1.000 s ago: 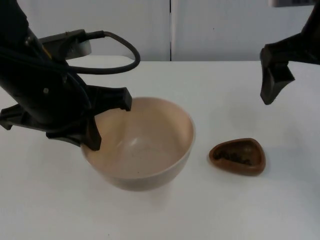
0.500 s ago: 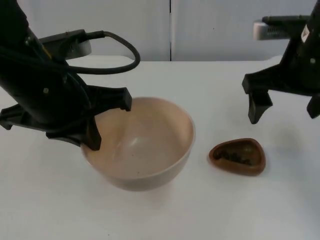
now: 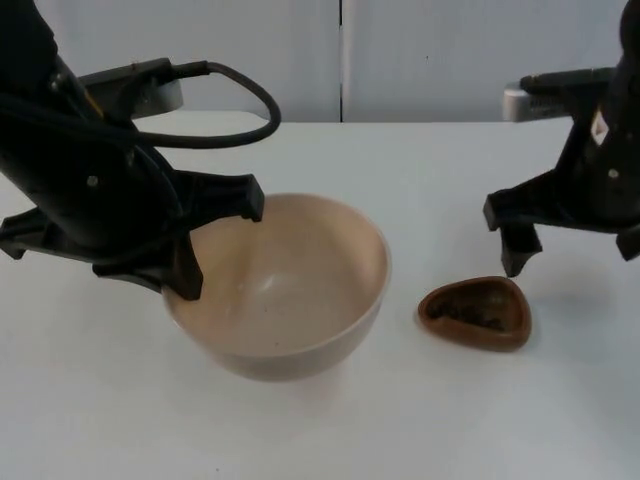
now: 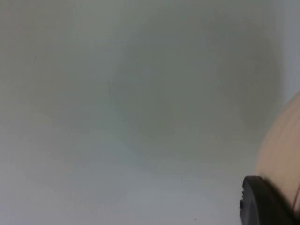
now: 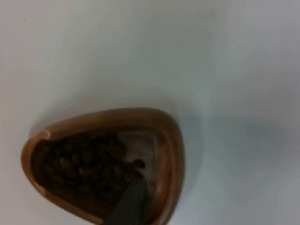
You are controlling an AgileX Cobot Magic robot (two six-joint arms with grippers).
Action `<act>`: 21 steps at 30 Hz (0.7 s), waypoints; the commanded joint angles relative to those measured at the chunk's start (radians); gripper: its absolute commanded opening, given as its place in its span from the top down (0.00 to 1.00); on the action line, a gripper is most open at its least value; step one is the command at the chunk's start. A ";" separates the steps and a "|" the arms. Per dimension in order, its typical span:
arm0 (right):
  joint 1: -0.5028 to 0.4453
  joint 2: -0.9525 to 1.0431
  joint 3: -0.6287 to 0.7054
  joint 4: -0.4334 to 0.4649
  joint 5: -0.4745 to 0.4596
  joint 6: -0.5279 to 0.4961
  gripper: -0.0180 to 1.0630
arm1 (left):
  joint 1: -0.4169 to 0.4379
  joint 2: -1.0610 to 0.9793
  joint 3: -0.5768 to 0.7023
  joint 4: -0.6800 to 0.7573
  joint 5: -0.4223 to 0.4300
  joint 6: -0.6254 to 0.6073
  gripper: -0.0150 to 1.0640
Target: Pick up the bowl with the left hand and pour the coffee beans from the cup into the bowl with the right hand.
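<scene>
Meanwhile left pincer (image 3: 205, 245) pinches bowl (image 3: 285, 290) rim; right pincer (image 3: 575, 250), spread, over cup (image 3: 478, 313).

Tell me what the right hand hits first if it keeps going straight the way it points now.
Most likely the brown cup of coffee beans: the right hand points down just above it, and its wrist view looks straight into the cup. Depth is hard to judge.

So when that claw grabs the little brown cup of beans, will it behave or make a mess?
The brown cup looks rigid, so it should hold its shape. It is shallow and sits low, so it probably won't tip when nudged. The coffee beans lie loose and would likely spill if the right gripper tilts it early.
</scene>
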 commanded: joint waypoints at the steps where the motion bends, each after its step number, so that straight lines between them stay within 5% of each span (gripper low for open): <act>1: 0.012 0.023 0.003 -0.007 -0.042 0.021 0.15 | -0.007 -0.006 0.004 -0.011 -0.013 -0.009 0.99; 21: 0.009 0.165 -0.001 -0.011 -0.164 0.060 0.16 | -0.007 -0.006 0.004 -0.022 -0.012 -0.009 0.99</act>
